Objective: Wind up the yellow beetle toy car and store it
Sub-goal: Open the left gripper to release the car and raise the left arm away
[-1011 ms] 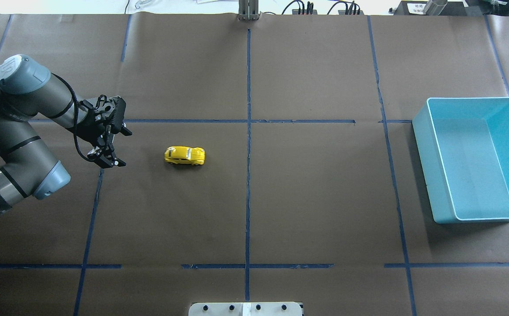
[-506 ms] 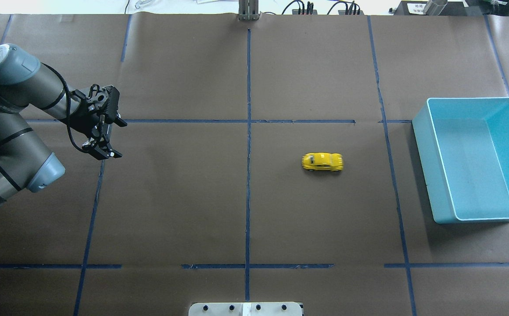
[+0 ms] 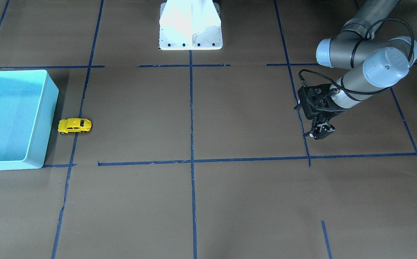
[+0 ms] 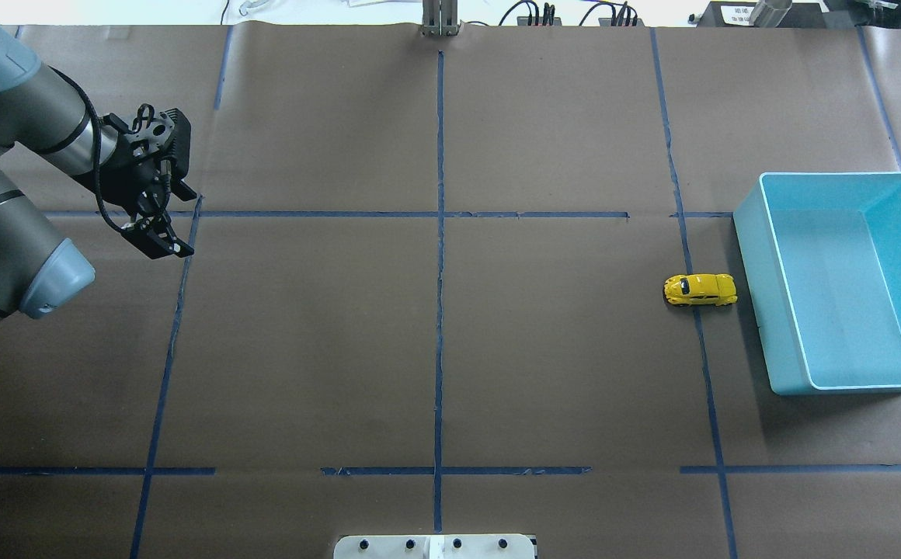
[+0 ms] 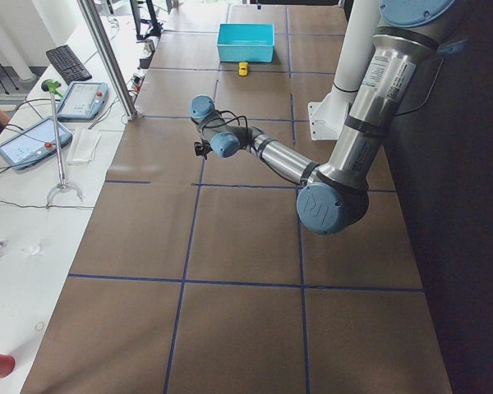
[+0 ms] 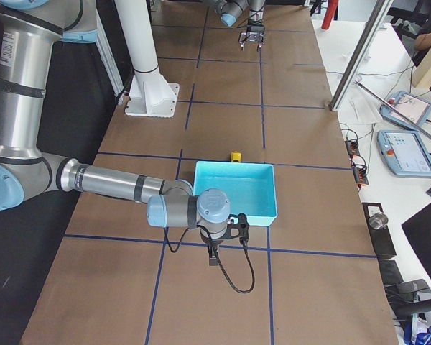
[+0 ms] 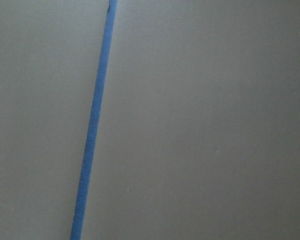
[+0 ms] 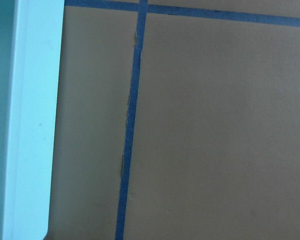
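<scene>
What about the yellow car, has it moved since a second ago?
Yes. Overhead, the yellow beetle toy car rolled right, from left of the centre tape line to beside the light blue bin.

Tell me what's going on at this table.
The yellow toy car has just rolled across the table on its own. It now sits right beside the outer wall of the blue bin, not in it. The left pincer, which was next to the car a second ago, hangs open and empty far from it. The right pincer is near the bin; whether it is open can't be told.
</scene>
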You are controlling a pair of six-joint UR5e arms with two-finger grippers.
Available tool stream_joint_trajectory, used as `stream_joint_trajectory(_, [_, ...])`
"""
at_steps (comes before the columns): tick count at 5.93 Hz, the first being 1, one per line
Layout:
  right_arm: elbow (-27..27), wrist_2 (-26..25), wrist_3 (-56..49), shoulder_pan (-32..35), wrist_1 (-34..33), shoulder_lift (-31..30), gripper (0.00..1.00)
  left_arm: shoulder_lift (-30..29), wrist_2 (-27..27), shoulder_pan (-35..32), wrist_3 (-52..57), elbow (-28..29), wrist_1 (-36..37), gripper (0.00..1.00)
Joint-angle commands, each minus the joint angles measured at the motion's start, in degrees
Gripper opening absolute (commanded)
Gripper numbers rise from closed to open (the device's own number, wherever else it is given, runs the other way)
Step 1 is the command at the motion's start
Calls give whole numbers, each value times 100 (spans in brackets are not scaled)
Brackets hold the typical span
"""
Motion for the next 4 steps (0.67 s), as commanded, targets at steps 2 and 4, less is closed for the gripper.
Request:
stream_joint_trajectory(2, [35, 270, 15, -548, 0, 79, 100, 27, 0, -395, -9, -802, 1917, 100])
stream_joint_trajectory(4, [612, 255, 6, -1437, 97, 255, 100, 149, 70, -1017, -549, -884, 2750, 100])
